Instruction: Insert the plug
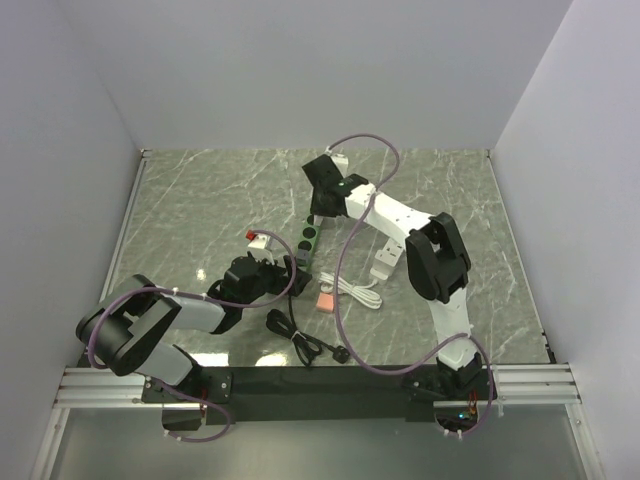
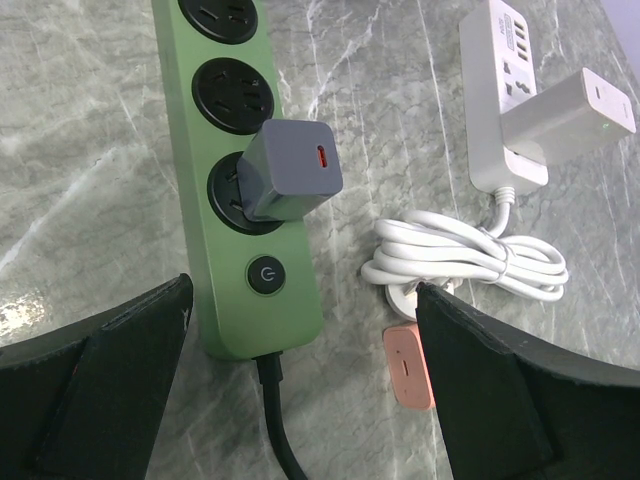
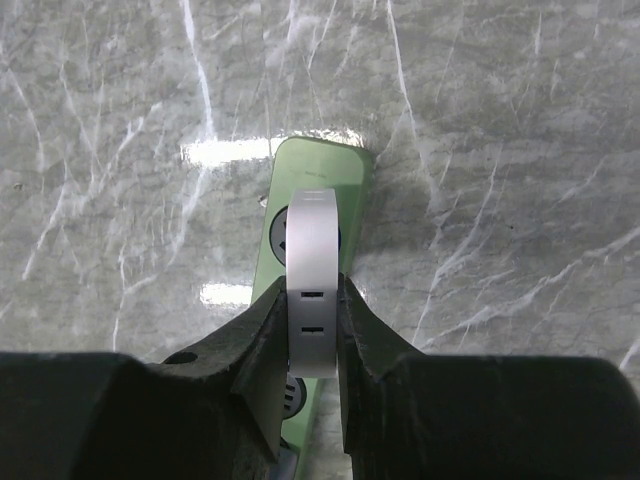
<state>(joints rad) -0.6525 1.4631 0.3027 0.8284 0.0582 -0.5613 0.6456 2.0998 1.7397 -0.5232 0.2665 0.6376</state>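
A green power strip [image 1: 308, 243] lies mid-table, with a grey charger [image 2: 290, 170] plugged into one of its sockets. My right gripper [image 3: 312, 300] is shut on a white plug [image 3: 312, 280] and holds it right over the end socket at the strip's far end [image 3: 350, 190]. I cannot tell if the prongs are in. In the top view this gripper [image 1: 322, 205] is at the far end of the strip. My left gripper [image 2: 300, 350] is open and empty. It hovers at the strip's near end [image 2: 240, 180], by the power button [image 2: 266, 275].
A white power strip [image 2: 505, 90] with a white adapter [image 2: 565, 105] in it lies right of the green one. Its coiled white cable [image 2: 460, 260] and a pink adapter [image 2: 408, 365] lie nearby. The black cord [image 1: 300, 340] trails toward the near edge.
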